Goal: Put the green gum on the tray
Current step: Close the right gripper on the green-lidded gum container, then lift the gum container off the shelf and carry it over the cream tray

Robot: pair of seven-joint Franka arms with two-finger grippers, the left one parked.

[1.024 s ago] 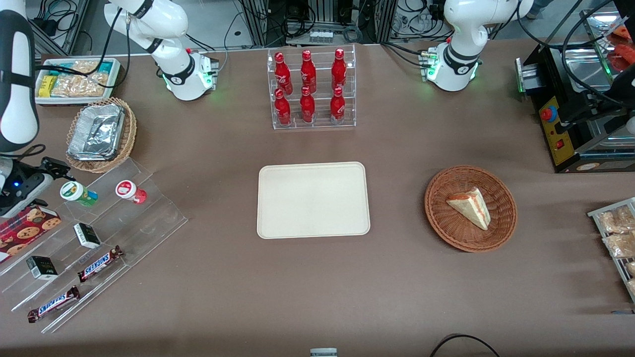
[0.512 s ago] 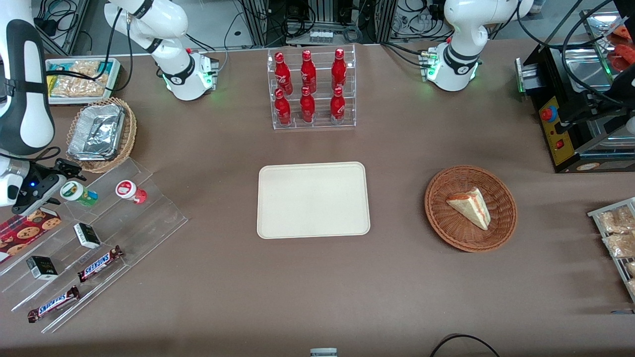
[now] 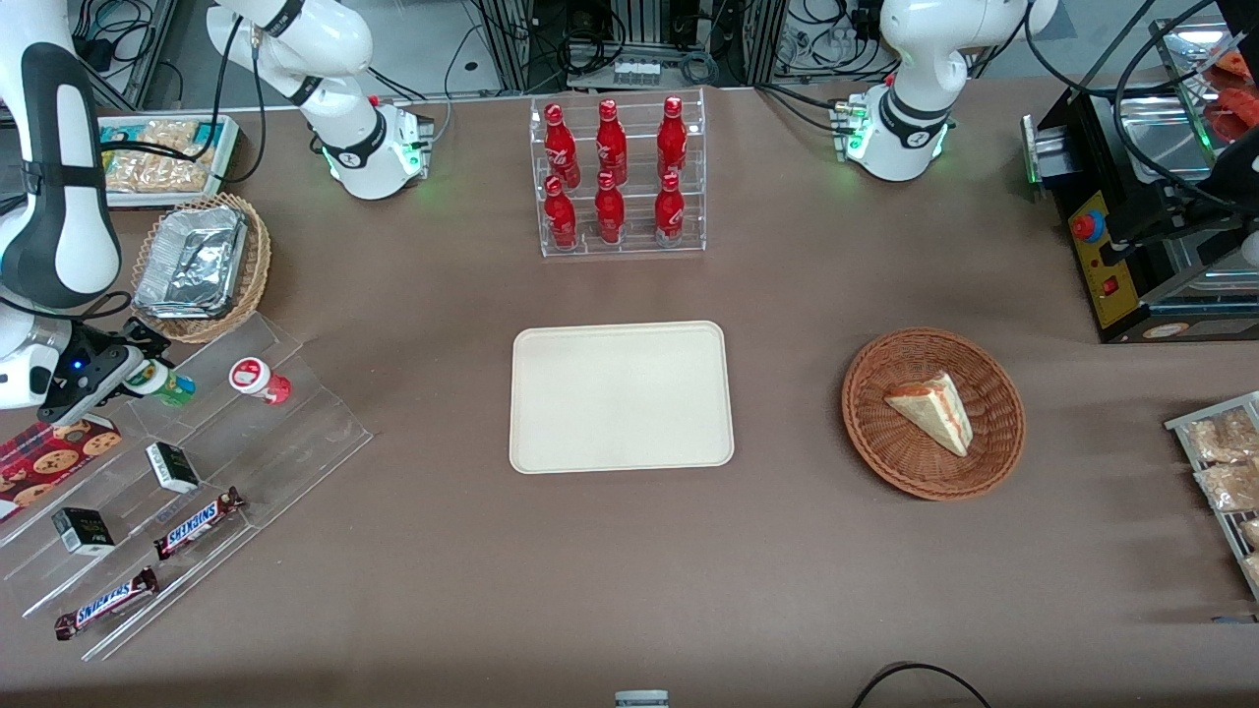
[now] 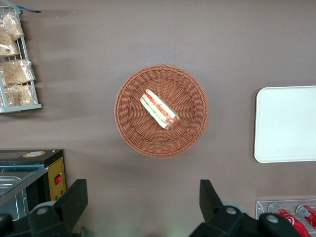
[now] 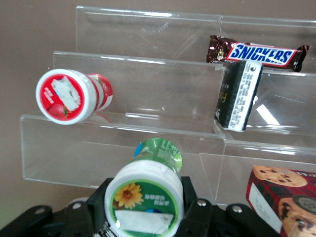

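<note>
1. I am seeing the gripper sitting at the working arm's end of the table, over the uppermost step of the clear acrylic display stand.
2. In the right wrist view the gripper has one black finger on each side of the green gum, right against the white lid. It looks to be grasping the canister, though I cannot tell how firmly it is pressing.
3. The green gum is lying on its side on that uppermost step, with its lid facing the wrist camera; the label with the yellow flower is showing clearly.
4. The red gum canister is lying on the next step down, just beside the green one and apart from it, on the side closer to the tray. In the wrist view its white lid is carrying a red label.
5. The tray is resting in the middle of the table, well apart from the stand, and nothing is lying on it.
6. On the lower steps I am seeing two small dark boxes, and two Snickers bars nearer to the front camera.
7. A cookie box is lying just beside the gripper.
8. A wicker basket with foil trays is standing near the stand, farther from the front camera.
</note>
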